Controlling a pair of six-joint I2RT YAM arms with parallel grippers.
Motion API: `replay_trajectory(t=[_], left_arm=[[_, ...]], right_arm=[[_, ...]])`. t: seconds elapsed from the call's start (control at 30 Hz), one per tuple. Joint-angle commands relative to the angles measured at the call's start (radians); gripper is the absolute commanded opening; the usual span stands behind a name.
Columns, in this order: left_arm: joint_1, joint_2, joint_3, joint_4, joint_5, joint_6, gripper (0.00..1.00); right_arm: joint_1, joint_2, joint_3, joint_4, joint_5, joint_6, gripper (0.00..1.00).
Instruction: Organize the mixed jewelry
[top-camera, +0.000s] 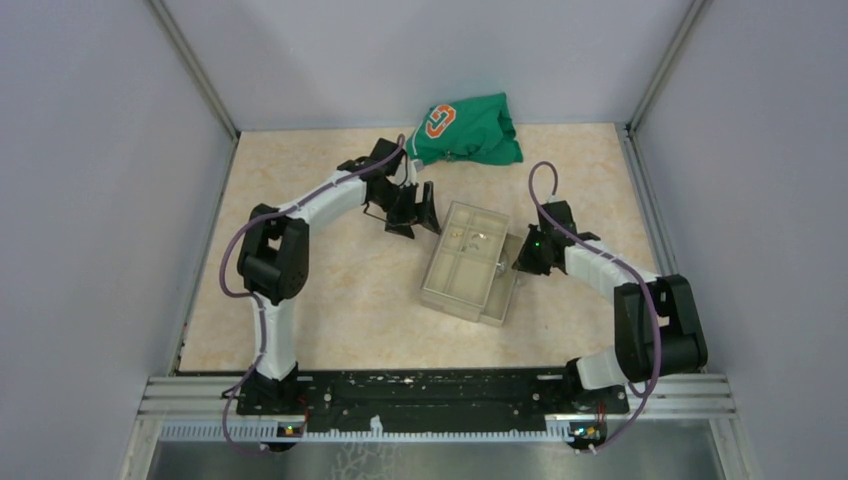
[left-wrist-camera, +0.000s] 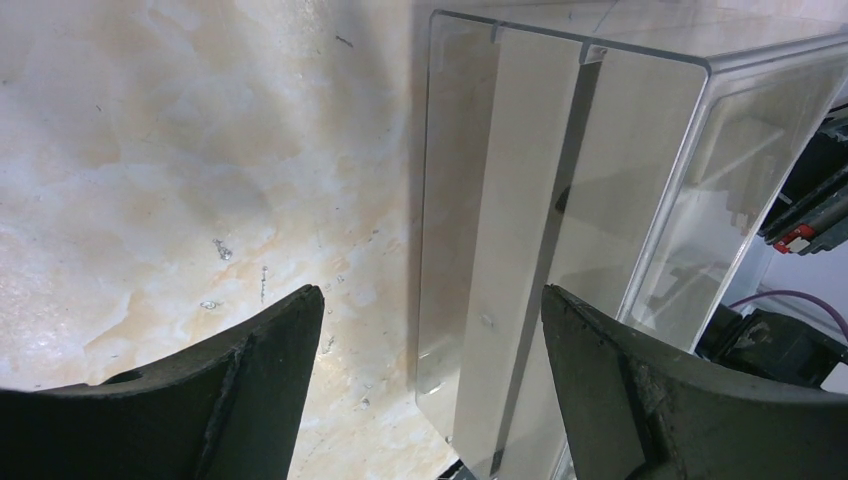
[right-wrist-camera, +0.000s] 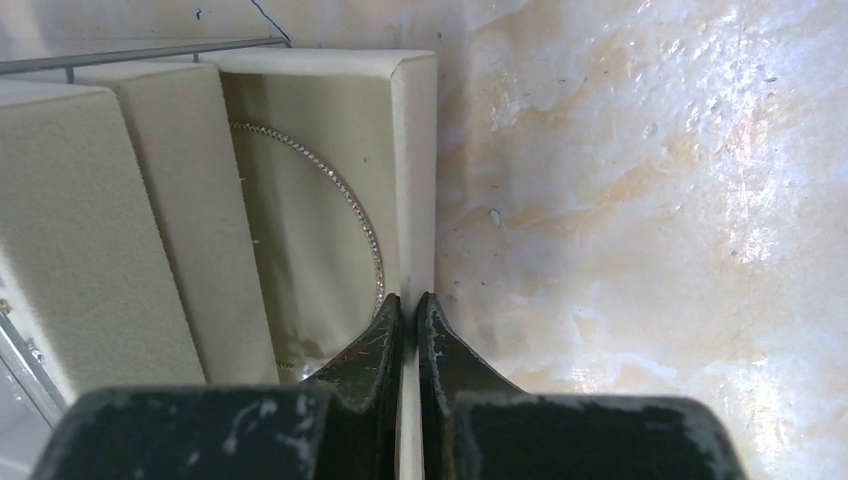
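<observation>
Right gripper clenched on the cream, felt-like wall of the box. A fine beaded chain curves inside that compartment. Left gripper spread wide, empty, beside the box's clear plastic.

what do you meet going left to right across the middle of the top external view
left arm's black pincer, open → clear compartmented plastic box → right arm's black pincer, shut on the box's edge
</observation>
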Motion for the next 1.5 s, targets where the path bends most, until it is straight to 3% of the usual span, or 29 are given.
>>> replay_trajectory(t=[0.0,0.3,0.63,0.83,0.93,1.17,1.47], left_arm=[[-0.051,0.028,0.039,0.013,0.094,-0.014,0.87],[-0.06,0.03,0.028,0.022,0.097,-0.029,0.87],[-0.006,-0.078,0.072,-0.029,-0.12,-0.016,0.9],[-0.009,-0.148,0.159,-0.094,-0.273,0.028,0.91],[-0.094,-0.193,0.195,-0.099,-0.416,0.069,0.91],[-0.456,-0.155,0.3,-0.197,-0.947,0.084,0.88],[-0.627,-0.156,0.191,-0.172,-1.062,-0.118,0.82]], right_arm=[[0.049,-0.034,0.085,0.18,-0.185,0.086,0.0],[0.078,0.03,0.064,0.267,-0.172,0.179,0.0],[0.079,-0.047,0.077,0.062,-0.016,0.067,0.0],[0.079,-0.084,0.071,0.04,-0.013,0.061,0.0],[0.079,-0.094,0.071,0.032,-0.011,0.062,0.0],[0.079,-0.079,0.055,0.054,-0.034,0.095,0.0],[0.079,-0.063,0.038,0.083,-0.061,0.112,0.0]])
